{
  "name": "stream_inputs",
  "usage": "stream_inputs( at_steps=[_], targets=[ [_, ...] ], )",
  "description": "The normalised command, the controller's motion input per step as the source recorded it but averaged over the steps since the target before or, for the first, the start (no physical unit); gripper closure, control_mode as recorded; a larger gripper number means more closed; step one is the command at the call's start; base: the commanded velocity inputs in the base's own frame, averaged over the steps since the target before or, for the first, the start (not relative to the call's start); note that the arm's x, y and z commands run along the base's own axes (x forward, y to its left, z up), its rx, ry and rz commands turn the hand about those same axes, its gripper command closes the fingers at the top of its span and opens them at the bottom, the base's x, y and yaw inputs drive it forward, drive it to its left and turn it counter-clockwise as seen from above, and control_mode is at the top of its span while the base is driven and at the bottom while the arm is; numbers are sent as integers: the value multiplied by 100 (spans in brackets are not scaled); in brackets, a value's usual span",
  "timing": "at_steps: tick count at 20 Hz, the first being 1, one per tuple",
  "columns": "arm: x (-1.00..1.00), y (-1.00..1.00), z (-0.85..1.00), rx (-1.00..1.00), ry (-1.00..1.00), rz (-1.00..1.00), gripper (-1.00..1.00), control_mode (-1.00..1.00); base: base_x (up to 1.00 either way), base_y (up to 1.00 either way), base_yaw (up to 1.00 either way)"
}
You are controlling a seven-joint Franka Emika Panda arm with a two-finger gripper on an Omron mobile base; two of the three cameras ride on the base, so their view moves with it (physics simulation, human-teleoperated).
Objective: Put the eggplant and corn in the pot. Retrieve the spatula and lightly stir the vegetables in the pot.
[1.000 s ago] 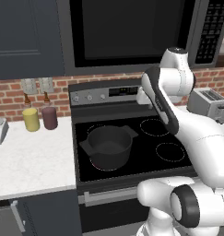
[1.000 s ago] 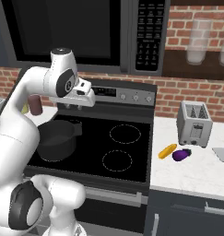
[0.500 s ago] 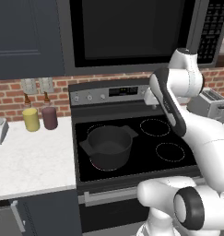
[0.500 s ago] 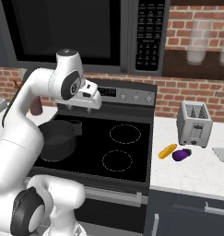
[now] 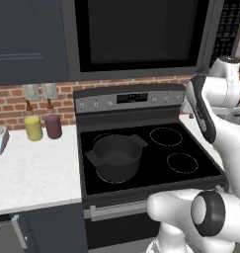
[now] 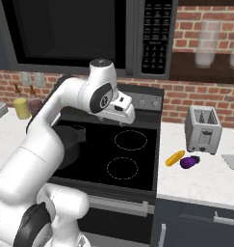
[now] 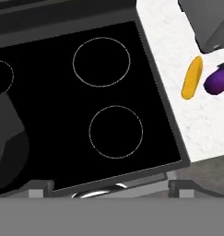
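My gripper [image 6: 122, 114] is hanging over the back of the stove [image 6: 137, 166], jaws wide open, nothing in it. The pot [image 5: 116, 157] sits on the front-left burner, while the corn [image 6: 175, 157] and eggplant [image 6: 188, 162] lie close together on the counter [image 6: 205, 181] just right of the stove, in front of the toaster [image 6: 203, 129].

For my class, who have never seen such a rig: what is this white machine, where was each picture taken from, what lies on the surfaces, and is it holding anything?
It is a rendered kitchen. The white machine is a robot arm on a driving base. Two pictures come from cameras on that base, behind the arm to its left and right. The third comes from a camera on the hand, looking down along the gripper at the stove.

A dark pot stands on the stove's front left ring. On the counter right of the stove lie the corn and the eggplant, side by side before a toaster. Two jars stand on the left counter.

The gripper hangs over the stove, holding nothing.
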Motion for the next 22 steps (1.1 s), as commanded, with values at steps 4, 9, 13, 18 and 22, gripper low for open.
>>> stream_inputs(
  at_steps=[4,9,13,18,22],
  targets=[
    [0,-100,-27,0,10,-22,-100,-100,0,0,0],
    [0,-99,-42,0,16,-25,-100,-100,0,0,0],
    [4,-90,-53,0,20,-26,-100,-100,0,0,0],
    [7,-74,-53,0,18,-22,-100,-100,0,0,0],
    [21,-40,-46,0,11,-13,-100,-100,0,0,0]
  ],
)
